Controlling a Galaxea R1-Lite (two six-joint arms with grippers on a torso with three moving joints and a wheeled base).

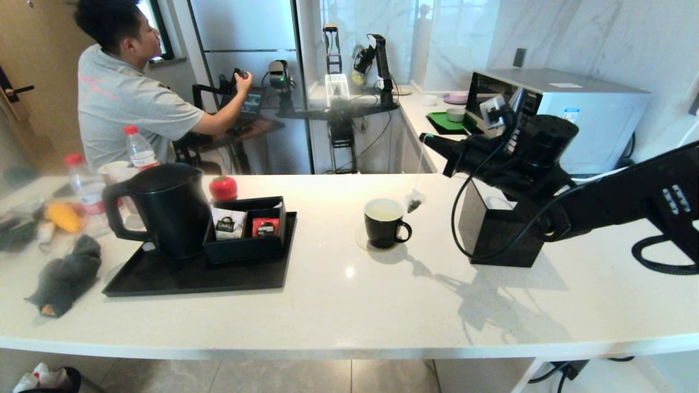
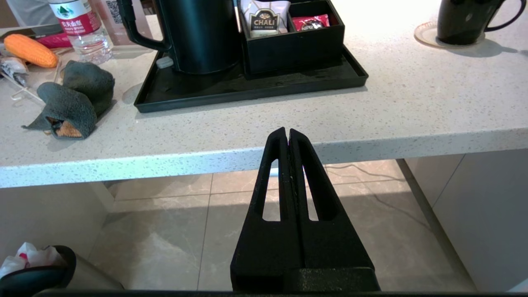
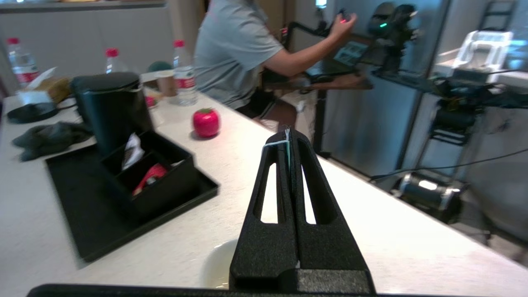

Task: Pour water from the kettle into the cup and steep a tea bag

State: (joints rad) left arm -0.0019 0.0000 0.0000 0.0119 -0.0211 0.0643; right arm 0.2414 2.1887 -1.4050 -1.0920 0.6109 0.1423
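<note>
Item: tea bag [image 1: 414, 201], light, limp, tear-prone; I judge its string the only safe hold. I keep right claw [image 1: 428, 140] pinched on it, bag dangling beside cup [image 1: 385, 222]. Left claw [image 2: 287, 134] together, parked below counter [image 2: 371, 111].

On your counter [image 1: 349, 305]: a black tray [image 1: 164, 278], a grey cloth [image 1: 68, 275], a red-capped bottle [image 1: 139, 147], and what may be corn [image 1: 63, 216].

A kitchen doubling as a robot test space: a pale stone counter [image 1: 349, 305] is carrying a kettle tray [image 1: 164, 281], a microwave [image 1: 568, 109] is sitting by marble walls, and a man [image 1: 125, 103] is working at equipment behind.
</note>
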